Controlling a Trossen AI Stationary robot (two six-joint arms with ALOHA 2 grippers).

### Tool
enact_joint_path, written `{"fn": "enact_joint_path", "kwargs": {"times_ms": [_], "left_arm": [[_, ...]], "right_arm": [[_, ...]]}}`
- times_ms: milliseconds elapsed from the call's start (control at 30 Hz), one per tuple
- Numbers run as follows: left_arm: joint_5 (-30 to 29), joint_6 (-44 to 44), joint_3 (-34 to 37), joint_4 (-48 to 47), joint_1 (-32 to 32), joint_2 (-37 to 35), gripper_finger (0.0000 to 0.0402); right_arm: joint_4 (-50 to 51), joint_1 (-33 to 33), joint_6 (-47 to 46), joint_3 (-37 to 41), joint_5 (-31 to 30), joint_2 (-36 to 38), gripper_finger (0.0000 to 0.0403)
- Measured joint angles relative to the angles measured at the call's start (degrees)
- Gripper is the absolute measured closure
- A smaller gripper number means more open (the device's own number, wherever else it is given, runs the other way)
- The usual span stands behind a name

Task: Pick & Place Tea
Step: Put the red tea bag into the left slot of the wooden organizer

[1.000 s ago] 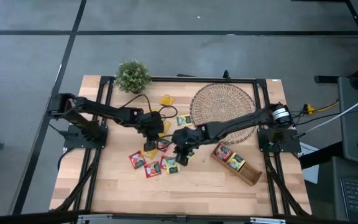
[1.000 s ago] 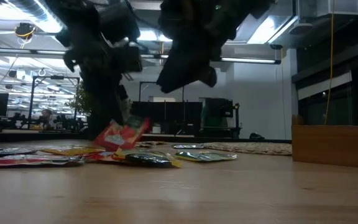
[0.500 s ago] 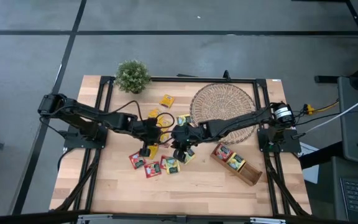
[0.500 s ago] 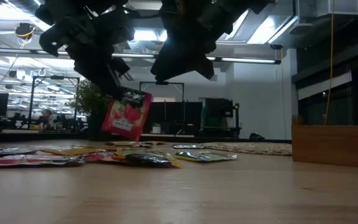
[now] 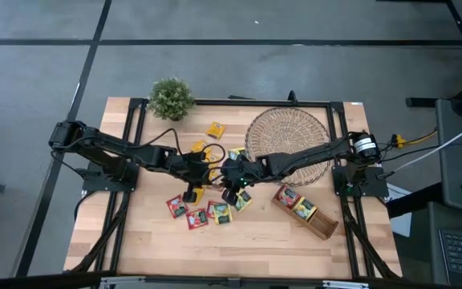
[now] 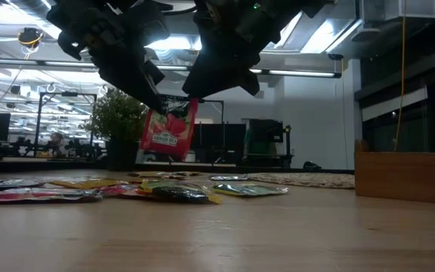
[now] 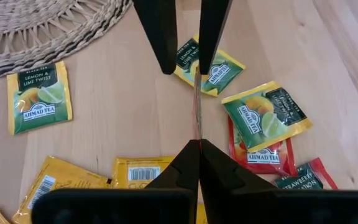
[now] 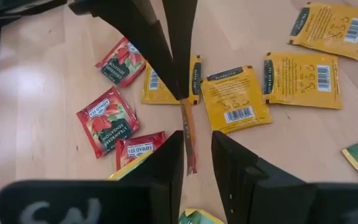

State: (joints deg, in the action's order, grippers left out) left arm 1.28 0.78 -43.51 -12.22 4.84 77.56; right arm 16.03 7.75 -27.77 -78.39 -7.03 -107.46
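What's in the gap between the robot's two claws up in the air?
A red tea sachet hangs there, pinched by the left gripper, with the right gripper's open fingers either side. The low view shows it best.

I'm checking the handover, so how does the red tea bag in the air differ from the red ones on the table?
The lifted red tea bag hangs upright, pinched by the left gripper with the right gripper beside it. The red tea bags on the table lie flat, untouched. All share red strawberry wrappers.

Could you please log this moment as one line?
left hand: shut on red tea sachet, lifted | right hand: open beside sachet | handover pending
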Motion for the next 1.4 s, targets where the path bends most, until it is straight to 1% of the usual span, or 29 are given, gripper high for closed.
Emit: {"fn": "enact_joint_path", "kwargs": {"times_ms": [500,767,967,1167,1400], "left_arm": [[0.21,0.02,-0.01,1.74,-0.09,0.03,0.0400],[0.24,-0.12,-1.36,1.78,-0.11,0.07,0.0399],[0.40,-2.92,-1.36,-0.05,-0.16,0.07,0.0399],[3.44,-4.59,-1.36,-1.03,-0.94,0.07,0.0398],[4.38,-5.08,-1.36,0.91,-1.73,0.05,0.0398]], "right_arm": [[0.09,-0.04,0.02,-0.07,0.20,0.00,0.0318],[0.20,-0.04,1.31,-0.07,1.10,0.00,0.0318],[0.20,-0.02,1.50,-0.07,1.14,0.00,0.0318],[0.18,-0.02,1.53,-0.07,1.18,0.00,0.0318],[0.17,-0.02,1.53,-0.07,1.22,0.00,0.0318]]}}
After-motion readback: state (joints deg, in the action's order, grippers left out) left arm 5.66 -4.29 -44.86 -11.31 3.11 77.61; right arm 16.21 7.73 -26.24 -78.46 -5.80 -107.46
